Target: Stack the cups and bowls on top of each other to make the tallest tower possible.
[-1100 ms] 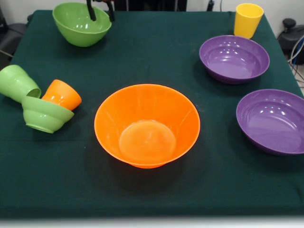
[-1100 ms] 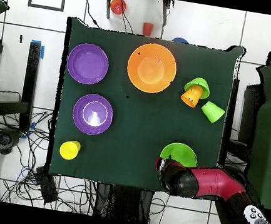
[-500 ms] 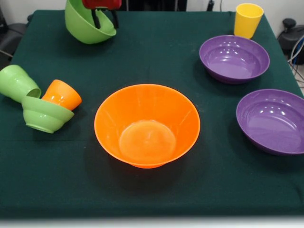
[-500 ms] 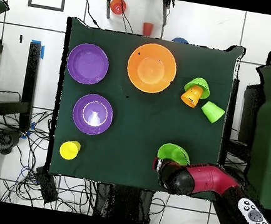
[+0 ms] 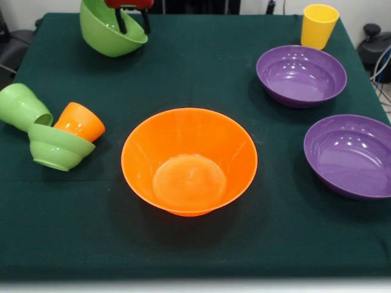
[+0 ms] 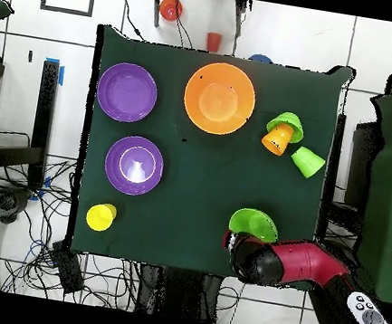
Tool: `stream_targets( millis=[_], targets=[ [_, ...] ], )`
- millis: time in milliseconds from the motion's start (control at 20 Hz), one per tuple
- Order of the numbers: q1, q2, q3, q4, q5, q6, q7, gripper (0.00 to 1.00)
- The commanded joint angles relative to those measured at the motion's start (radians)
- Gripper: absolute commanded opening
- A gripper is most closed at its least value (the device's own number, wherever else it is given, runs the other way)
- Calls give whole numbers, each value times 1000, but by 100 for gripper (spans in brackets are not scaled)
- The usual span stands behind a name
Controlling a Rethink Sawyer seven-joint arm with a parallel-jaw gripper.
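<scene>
My gripper (image 5: 133, 23) is open at the rim of the medium light green bowl (image 5: 105, 35) at the table's far left. The bowl is tilted, one finger inside and one outside. In the overhead view the gripper (image 6: 240, 243) is at the bowl's (image 6: 255, 224) near edge. The large orange bowl (image 5: 189, 160) stands empty at the table's middle. Two purple bowls (image 5: 301, 75) (image 5: 351, 155) sit at the right. The yellow cup (image 5: 318, 25) stands upright at the far right. The small light green bowl (image 5: 58, 146), the orange cup (image 5: 79, 122) and the light green cup (image 5: 23, 107) lie tipped together at the left.
The table (image 5: 201, 73) has a dark green cloth. In the overhead view a small red thing (image 6: 213, 41) and an orange-red one (image 6: 171, 8) lie on the floor beyond the table. Cables run over the floor around it.
The medium green bowl stood flat with the fingers at its rim. It has since been tipped up, and has shifted slightly right in the front view.
</scene>
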Motion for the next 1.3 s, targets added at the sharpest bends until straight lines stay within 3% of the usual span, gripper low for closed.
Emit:
stream_targets(
  millis=[50,250,550,850,1300],
  targets=[
    [-68,-46,112,39,-5,-27,-207,100],
    [-122,-67,192,42,62,43,-271,100],
    [-145,-80,231,43,76,90,-278,100],
    [-87,-12,182,-1,-11,22,-185,100],
    [-42,11,143,-16,-61,-25,-134,100]
  ],
)
